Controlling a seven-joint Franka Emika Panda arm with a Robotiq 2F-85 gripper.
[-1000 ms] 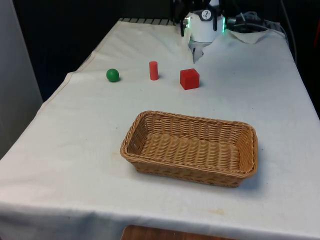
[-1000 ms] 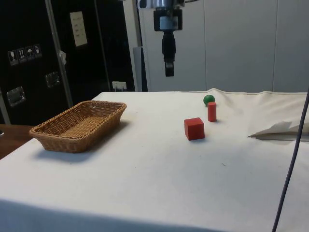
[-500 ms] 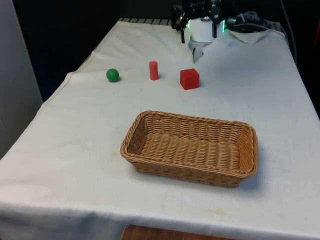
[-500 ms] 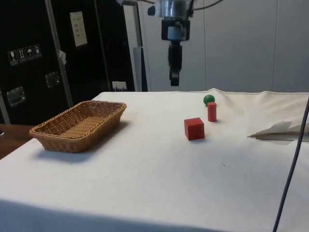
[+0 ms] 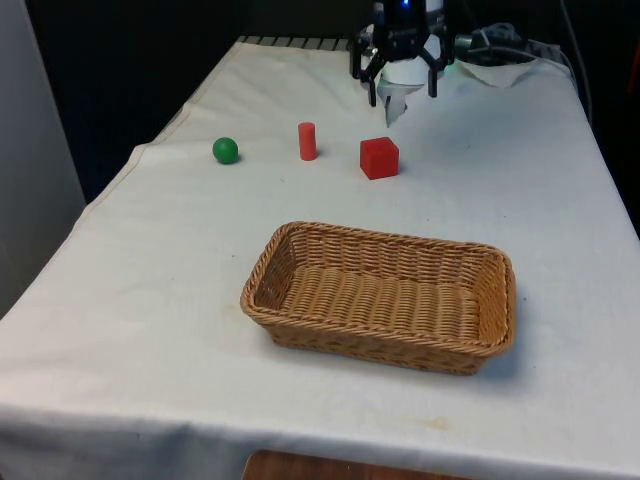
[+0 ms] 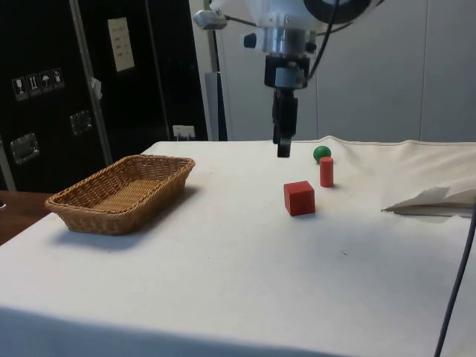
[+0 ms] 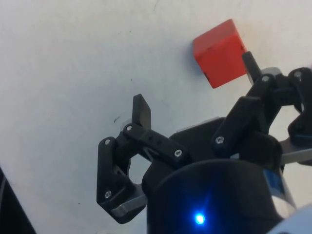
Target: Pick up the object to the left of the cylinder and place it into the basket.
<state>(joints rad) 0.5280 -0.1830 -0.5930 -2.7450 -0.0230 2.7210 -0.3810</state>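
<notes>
Small green ball (image 5: 226, 150) sits on the bench (image 5: 150, 260), round, no long axis, left of upright red cylinder (image 5: 307, 141) in the front view. Black claw (image 5: 401, 88), spread wide and empty, has dropped lower than before, near red cube (image 7: 220, 52).

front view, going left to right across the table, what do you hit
green ball → red cylinder → red cube; the gripper hangs just past the cube, open. The basket sits nearer, spanning cylinder to beyond the cube.

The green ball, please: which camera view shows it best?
The front view: the green ball lies in the open on the white cloth, at the front view's left of the red cylinder. In the side view it sits far off, partly behind the cylinder.
</notes>
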